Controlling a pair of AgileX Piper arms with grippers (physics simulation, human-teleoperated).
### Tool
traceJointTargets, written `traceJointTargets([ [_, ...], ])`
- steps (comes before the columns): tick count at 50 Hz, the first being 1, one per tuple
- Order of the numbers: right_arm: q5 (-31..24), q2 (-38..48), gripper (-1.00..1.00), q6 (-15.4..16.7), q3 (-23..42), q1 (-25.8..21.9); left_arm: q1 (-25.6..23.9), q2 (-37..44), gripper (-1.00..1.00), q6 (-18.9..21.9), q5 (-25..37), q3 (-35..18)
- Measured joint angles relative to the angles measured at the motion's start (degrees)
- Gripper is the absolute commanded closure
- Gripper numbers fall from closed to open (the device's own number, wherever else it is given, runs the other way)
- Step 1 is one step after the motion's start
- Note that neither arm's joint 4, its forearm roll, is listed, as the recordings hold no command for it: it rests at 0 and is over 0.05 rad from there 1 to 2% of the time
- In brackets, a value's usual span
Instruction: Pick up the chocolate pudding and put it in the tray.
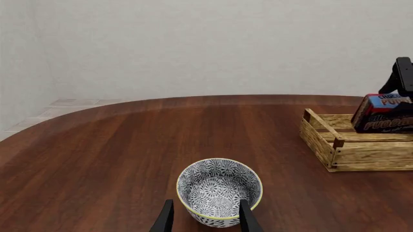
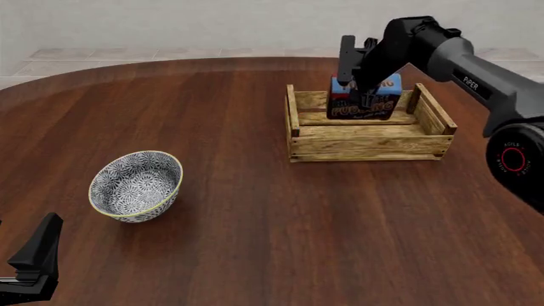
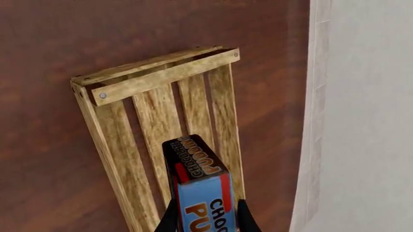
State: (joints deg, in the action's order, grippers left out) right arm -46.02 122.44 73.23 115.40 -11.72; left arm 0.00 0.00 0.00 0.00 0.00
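1. Currently the pudding box (image 2: pixel 365 97) is held clamped in the right claw (image 2: pixel 360 95) over the far part of the crate (image 2: pixel 367 144), its base apparently inside.
2. If released while tilted, the box could topple onto the slats or lean on the far wall.
3. If withdrawn sideways, the crate could be dragged.
4. The left claw (image 1: pixel 205 218), parted and empty near the bowl (image 2: pixel 136 185), is uninvolved.

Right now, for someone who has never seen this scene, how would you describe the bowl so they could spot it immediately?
Start from the dark wooden table and go to its left side, far from the wooden tray where the right gripper holds the pudding box. The bowl sits alone there, just ahead of the left gripper. It is the only round thing, black-and-white patterned with a yellowish rim.
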Motion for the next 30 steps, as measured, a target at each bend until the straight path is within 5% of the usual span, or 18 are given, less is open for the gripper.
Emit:
traceJointTargets([
  [30,1.05,4.14,1.00,-1.86,1.38,-1.55,0.00,0.00,-1.00,0.00,0.00,0.00],
])
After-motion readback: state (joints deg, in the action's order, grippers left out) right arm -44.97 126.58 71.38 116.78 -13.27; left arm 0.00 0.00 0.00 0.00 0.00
